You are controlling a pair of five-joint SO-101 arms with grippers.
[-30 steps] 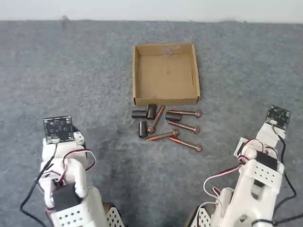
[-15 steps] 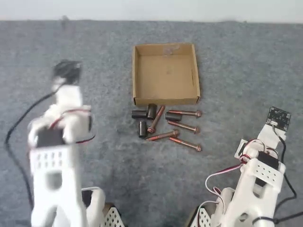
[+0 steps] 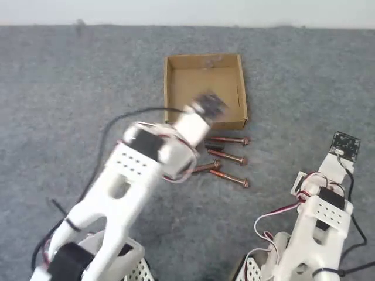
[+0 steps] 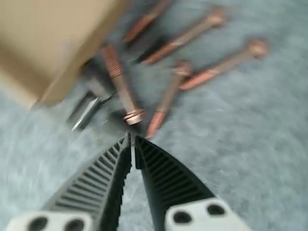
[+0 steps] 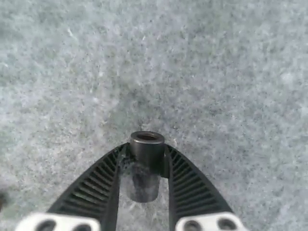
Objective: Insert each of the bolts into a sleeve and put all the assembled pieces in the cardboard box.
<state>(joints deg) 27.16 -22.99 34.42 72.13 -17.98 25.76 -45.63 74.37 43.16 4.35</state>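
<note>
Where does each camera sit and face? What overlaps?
High view: fixed above, behind the arms, looking down at the table, cardboard box and bolts; left arm extended over them, right arm reaching low over the table at the right.
Left wrist view: on the left wrist, looking past its shut fingers at bolts and box corner.
Right wrist view: on the right wrist, facing the table; its fingers clamp a black sleeve.
Shared: high and left wrist views both show box and bolts.

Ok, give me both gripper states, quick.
Left gripper: shut, holding nothing.
Right gripper: shut on a black sleeve.
</note>
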